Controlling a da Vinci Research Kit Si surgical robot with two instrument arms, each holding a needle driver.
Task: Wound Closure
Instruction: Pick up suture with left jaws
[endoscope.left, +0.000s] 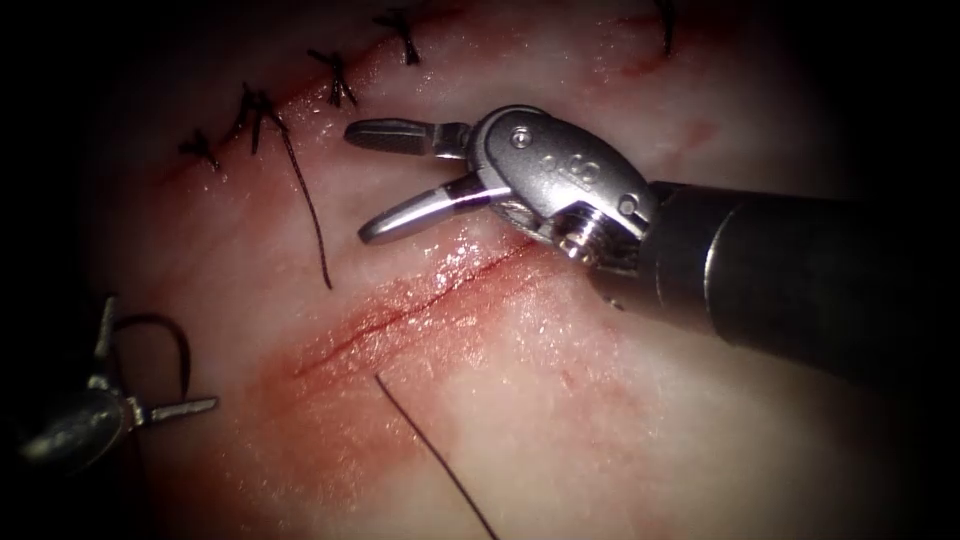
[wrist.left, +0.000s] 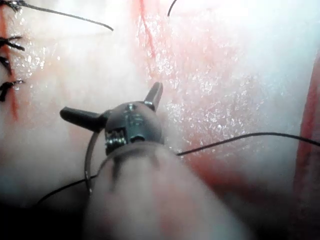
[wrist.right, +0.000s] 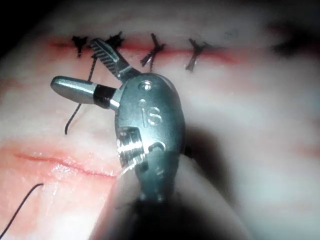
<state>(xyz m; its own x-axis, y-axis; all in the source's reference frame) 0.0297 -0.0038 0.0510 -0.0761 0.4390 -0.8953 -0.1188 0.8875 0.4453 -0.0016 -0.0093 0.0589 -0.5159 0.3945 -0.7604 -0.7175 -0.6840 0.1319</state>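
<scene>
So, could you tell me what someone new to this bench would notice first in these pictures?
The right tool dominates the endoscope view, its jaws spread wide and empty above an open red cut in the tissue. Behind it runs a stitched cut with a row of dark knots and one long loose thread tail. At the far left the left tool also stands open, with the curved needle arching beside it.

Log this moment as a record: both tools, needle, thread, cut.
left tool: jaws open, holds nothing
right tool: jaws open, holds nothing
needle: held by neither tool, beside the left tool, left of the cut; whether it is in the tissue is unclear
thread: loose on tissue
cut: open, red fluid along it
stitches: row on another cut
</scene>
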